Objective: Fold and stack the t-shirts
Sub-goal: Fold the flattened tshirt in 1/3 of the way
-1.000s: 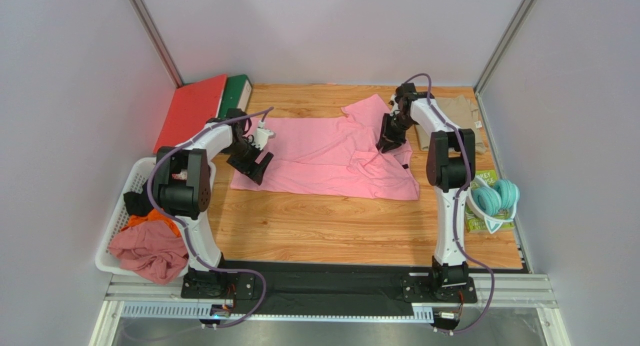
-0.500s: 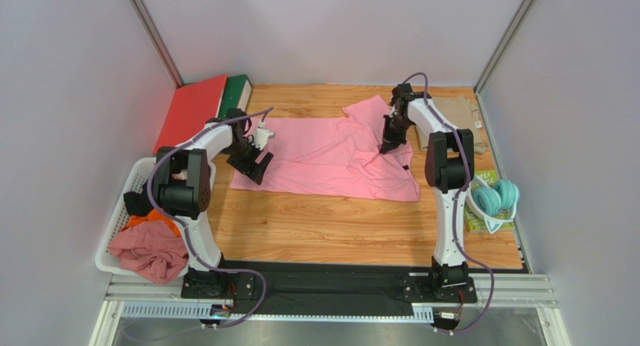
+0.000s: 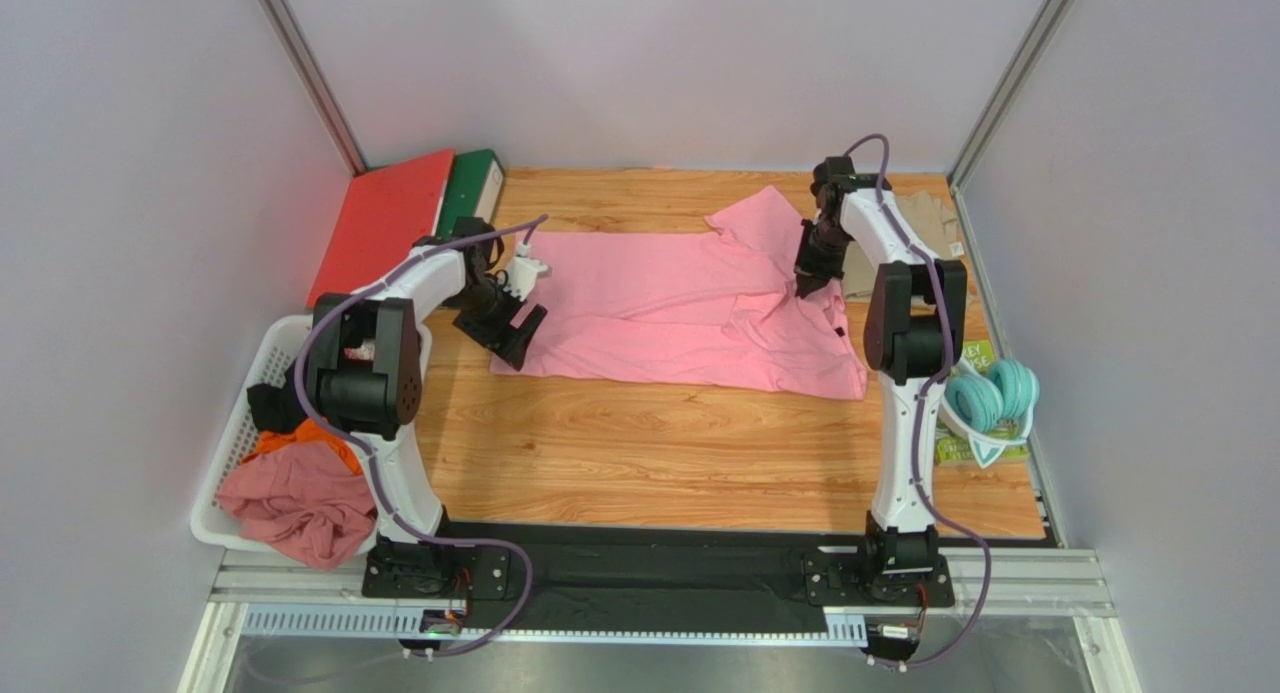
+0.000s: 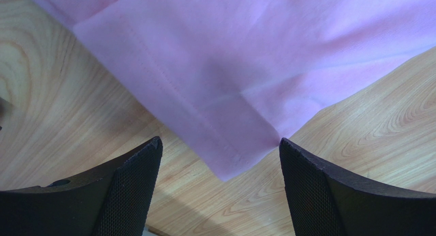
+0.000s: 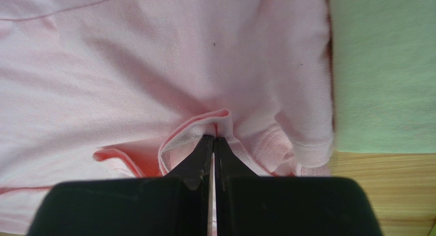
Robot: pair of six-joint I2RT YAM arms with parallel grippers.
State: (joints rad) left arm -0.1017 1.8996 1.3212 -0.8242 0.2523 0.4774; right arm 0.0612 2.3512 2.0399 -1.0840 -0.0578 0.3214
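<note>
Flattening, I reckon: right hand (image 5: 214, 140) pinched shut on the pink t-shirt (image 3: 676, 303). Left hand (image 4: 219, 144) wide open, empty; next, clamp the hem (image 4: 194, 118).

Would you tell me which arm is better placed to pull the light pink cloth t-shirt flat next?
Probably the right: the right gripper is shut on a fold of the light pink cloth t-shirt, while the left gripper stands open over its hem corner, gripping nothing.
</note>
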